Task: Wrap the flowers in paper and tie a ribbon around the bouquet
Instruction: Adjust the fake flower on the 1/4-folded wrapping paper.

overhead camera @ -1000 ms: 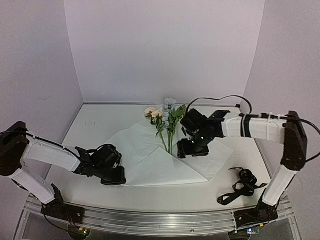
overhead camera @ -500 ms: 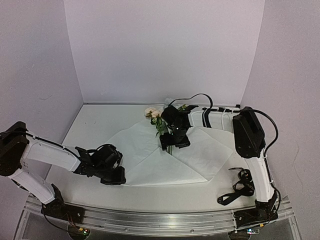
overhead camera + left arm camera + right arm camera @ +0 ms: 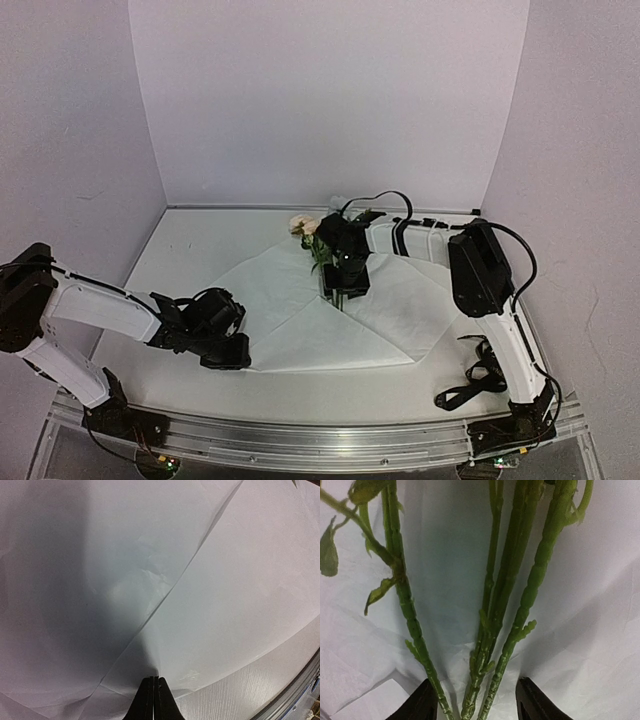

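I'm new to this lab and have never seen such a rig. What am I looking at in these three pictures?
Two robot arms, left and right, are bolted at the table's near edge. The wide picture looks down from above and behind them; the other two come from a camera on each wrist. On the table lies a white sheet of paper with a small bunch of artificial flowers on it, and a black ribbon near the right arm. The left gripper is shut at the paper's near edge; whether it pinches the sheet is unclear. The right gripper is open, its fingers either side of the green stems, gripping nothing.
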Controlling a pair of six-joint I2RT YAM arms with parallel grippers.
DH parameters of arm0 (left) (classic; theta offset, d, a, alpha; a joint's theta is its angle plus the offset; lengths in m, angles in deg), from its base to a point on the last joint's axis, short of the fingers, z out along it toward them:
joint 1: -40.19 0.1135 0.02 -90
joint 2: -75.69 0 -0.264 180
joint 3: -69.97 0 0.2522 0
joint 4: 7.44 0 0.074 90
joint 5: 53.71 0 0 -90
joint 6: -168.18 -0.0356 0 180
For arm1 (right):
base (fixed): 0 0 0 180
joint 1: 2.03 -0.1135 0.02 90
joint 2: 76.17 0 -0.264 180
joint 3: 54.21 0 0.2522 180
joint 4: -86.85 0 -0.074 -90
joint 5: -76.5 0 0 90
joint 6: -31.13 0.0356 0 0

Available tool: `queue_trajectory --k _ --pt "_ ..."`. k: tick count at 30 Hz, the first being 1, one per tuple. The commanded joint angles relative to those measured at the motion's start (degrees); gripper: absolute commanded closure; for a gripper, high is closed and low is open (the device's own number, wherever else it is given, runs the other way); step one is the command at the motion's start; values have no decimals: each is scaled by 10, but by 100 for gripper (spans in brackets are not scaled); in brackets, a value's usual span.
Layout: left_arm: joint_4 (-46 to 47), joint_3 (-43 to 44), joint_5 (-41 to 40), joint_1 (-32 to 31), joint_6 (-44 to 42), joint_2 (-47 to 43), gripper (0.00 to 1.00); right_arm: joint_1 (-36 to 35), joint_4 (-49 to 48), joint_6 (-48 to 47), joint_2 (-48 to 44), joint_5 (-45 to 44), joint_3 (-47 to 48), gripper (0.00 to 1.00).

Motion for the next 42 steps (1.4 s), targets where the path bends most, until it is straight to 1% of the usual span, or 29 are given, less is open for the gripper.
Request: queue_trajectory --k 1,5,12,15,22,29,36,38,39,42 --pt "-59 1 -11 2 -11 3 96 3 12 36 15 4 19 56" --pt "-52 0 -8 3 -12 5 96 3 8 49 11 20 21 70" --pt "-44 1 -7 2 -15 9 96 2 -13 101 10 52 30 84" --pt "-40 0 -6 2 -15 9 96 0 -31 132 9 65 28 86" --pt "-31 -5 -4 3 -15 7 97 -11 -62 165 -10 80 -2 87" --pt "-24 -10 -2 3 -14 4 97 -30 -83 168 -38 90 -49 88" --pt "-18 -14 -3 3 -13 5 97 -42 -93 163 -75 104 -94 87" --pt "-17 -14 -3 2 -13 6 97 -47 -99 162 -88 107 -106 84" --pt "-16 -14 -3 2 -13 6 97 -50 -98 159 -93 105 -111 79" --pt "-14 -14 -3 2 -12 7 97 -53 -96 147 -103 98 -115 58"
